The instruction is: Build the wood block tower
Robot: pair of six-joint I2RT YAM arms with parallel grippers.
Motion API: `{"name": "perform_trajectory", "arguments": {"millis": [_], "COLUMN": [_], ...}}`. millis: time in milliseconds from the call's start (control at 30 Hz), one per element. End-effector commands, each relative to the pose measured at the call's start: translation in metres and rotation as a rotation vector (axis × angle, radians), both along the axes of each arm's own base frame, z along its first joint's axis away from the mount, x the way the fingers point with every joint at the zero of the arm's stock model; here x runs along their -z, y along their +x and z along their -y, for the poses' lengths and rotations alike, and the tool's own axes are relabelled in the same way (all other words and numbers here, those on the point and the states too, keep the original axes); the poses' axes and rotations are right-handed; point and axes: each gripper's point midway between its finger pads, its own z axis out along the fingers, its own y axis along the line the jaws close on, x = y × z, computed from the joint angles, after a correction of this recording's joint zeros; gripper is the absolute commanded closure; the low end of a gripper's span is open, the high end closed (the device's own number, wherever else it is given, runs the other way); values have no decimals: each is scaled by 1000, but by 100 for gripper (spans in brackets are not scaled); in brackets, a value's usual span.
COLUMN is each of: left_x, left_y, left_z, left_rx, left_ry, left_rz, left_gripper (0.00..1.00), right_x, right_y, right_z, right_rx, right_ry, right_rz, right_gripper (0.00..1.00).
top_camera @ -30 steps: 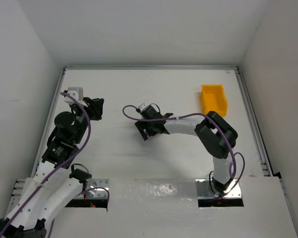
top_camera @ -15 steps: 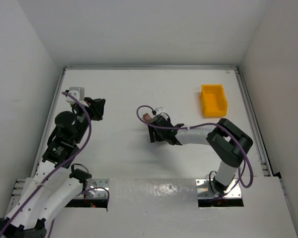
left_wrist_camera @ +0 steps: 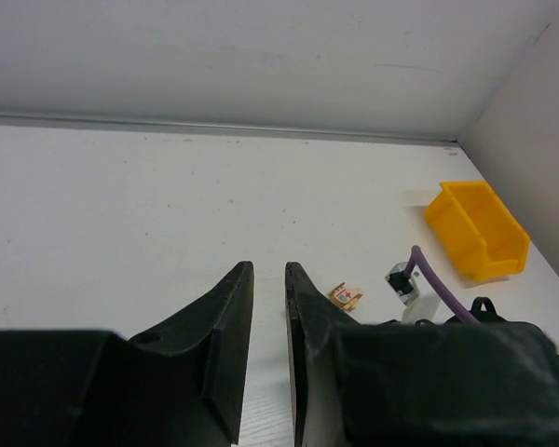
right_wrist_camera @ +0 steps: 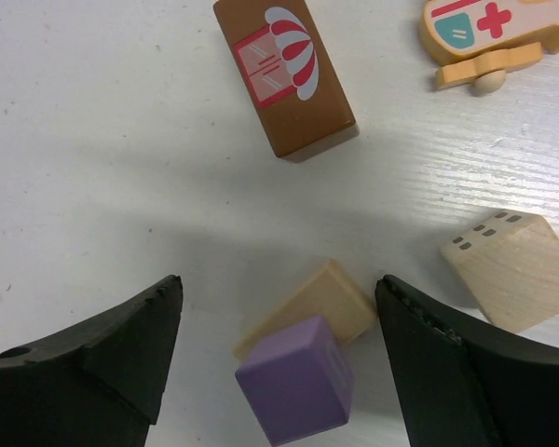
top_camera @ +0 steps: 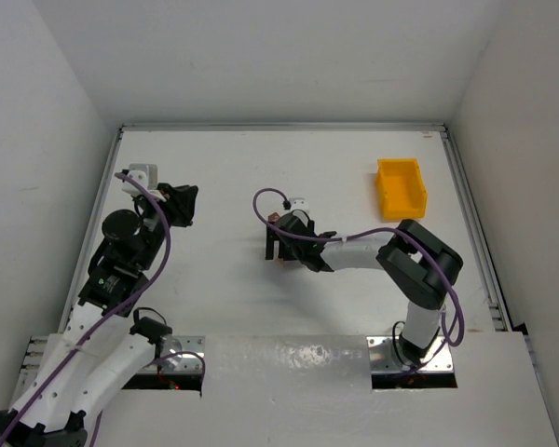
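In the right wrist view a purple cube [right_wrist_camera: 296,391] rests on the near end of a flat tan block [right_wrist_camera: 331,300]. My right gripper [right_wrist_camera: 279,289] is open, with a finger on each side of this pair and touching neither. Beyond lie a brown block with a striped awning picture [right_wrist_camera: 284,74], a tan piece with a red cross [right_wrist_camera: 489,33] and a pale wooden block [right_wrist_camera: 512,270]. From above, the right gripper [top_camera: 278,244] hides most of the blocks. My left gripper [left_wrist_camera: 268,272] is narrowly open and holds nothing.
A yellow bin [top_camera: 401,186] stands at the back right of the table. The left gripper [top_camera: 182,203] hovers at the left, well away from the blocks. The red-cross piece [left_wrist_camera: 347,296] also shows in the left wrist view, beside the right arm's wrist camera [left_wrist_camera: 402,282].
The right gripper shifted right, then back left a little, over the blocks. Its arm's elbow swung right. The left arm has stayed put.
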Motion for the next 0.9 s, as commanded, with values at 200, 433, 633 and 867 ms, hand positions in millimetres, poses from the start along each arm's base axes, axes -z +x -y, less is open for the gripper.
{"name": "perform_trajectory", "arguments": {"millis": [200,433,633,867], "left_x": [-16,-15,-14,-14], "left_y": [-3,-2,-1,0], "left_z": [3,1,1,1], "left_rx": [16,5,2,-1], "left_ry": [-30,-25,-21,-20], "left_rz": [51,51,46,44], "left_gripper": [81,81,81,81], "right_x": [-18,-24,-25,-24], "right_y": [-11,-32,-50,-52], "right_z": [16,22,10,19], "right_rx": [-99,-242,-439,-673], "right_ry": [-93,-118,-124,-284], "right_rz": [36,22,-9,21], "right_gripper": [1,1,7,29]}}
